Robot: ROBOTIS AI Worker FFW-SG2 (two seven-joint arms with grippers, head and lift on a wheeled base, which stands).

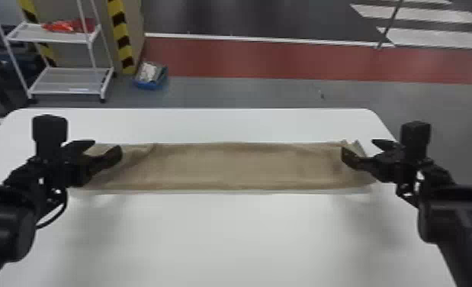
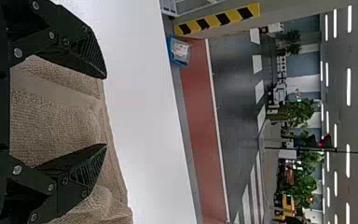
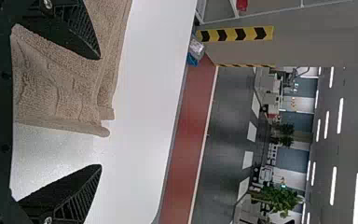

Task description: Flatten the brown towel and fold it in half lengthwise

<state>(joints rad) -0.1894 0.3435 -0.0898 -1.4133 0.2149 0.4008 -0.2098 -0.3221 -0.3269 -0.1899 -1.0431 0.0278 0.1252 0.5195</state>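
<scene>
1. Left tool (image 1: 108, 146) and right tool (image 1: 357, 145) stood spread, gripping nothing.
2. Brown towel (image 1: 231, 166) lay on counter (image 1: 227, 236), beneath and between both.
3. Looked light, soft, floppy; end corners (image 3: 103, 132) seemed best hold.

White table (image 1: 223, 236), grey floor (image 1: 227, 93), red band (image 1: 265, 61) beyond — rack (image 1: 71, 82) left, blue bin (image 1: 149, 84) near — lit ceiling strips (image 2: 348, 87).
</scene>
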